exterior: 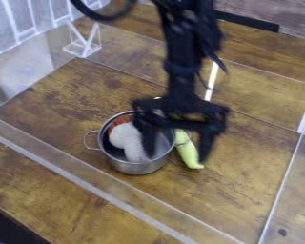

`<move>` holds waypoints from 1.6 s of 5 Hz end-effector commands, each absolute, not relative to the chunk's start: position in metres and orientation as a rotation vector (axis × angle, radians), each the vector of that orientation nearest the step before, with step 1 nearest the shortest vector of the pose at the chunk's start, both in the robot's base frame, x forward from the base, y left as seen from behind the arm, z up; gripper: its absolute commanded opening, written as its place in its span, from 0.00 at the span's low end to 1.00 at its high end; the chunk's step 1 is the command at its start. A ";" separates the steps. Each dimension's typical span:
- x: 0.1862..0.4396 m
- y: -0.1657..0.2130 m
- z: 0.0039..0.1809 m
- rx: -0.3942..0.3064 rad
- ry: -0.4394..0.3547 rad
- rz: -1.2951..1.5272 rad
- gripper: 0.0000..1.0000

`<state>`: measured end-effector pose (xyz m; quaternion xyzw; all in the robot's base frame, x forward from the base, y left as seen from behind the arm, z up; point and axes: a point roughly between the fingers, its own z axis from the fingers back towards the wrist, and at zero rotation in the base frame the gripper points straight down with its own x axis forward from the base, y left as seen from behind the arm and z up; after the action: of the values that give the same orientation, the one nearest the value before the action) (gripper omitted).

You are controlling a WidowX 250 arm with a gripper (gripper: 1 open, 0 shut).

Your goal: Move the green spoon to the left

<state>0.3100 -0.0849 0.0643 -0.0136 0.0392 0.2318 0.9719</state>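
Observation:
The green spoon [190, 155] lies on the wooden table just right of the silver pot [122, 164]. Only the lower part of its yellow-green handle shows; its silver bowl is hidden behind the gripper. My gripper [179, 143] points down over the spoon and stands open. One finger [149, 141] is at the pot's right rim and the other finger is to the right of the handle, so the handle lies between them. Nothing is gripped. A white and red item [122, 140] sits inside the pot.
Clear plastic walls [66, 176] fence the wooden table along the front and sides. A small clear plastic support [79, 40] stands at the back left. Another clear panel edge [216, 74] rises behind the gripper to the right.

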 end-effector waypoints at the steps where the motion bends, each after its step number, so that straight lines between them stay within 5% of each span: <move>1: 0.333 -0.110 0.067 -0.069 -0.009 0.528 1.00; 4: 0.371 -0.103 0.052 -0.065 -0.030 0.656 1.00; 8: 0.381 -0.086 0.049 -0.059 -0.030 0.701 1.00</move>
<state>0.3689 -0.0921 0.0305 -0.0136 0.0113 0.3356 0.9418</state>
